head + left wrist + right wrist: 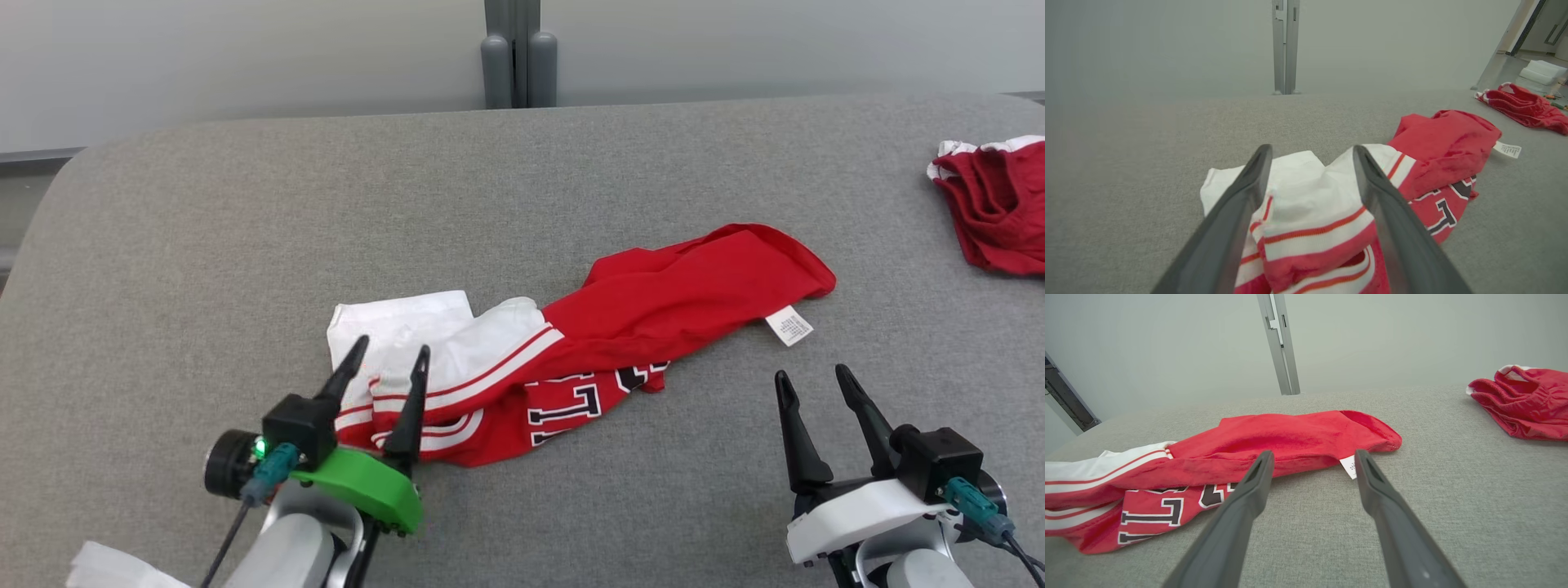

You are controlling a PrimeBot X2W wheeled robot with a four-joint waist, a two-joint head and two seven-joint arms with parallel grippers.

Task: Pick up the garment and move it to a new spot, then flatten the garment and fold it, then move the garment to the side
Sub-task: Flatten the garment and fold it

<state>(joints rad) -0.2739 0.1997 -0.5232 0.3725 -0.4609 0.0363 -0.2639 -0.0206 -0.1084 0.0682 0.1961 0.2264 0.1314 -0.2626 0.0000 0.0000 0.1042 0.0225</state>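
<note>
1 wht tag [789, 327], unreadable; garment [653, 286] shows "T".

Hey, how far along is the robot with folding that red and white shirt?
Nothing looks finished: the red and white lettered shirt lies bunched and twisted on the grey fabric table, neither flattened nor folded. In hand: the left claw stands open over its white striped end; the right claw is open and empty beside it. Left: flattening, folding, moving it aside.
</note>
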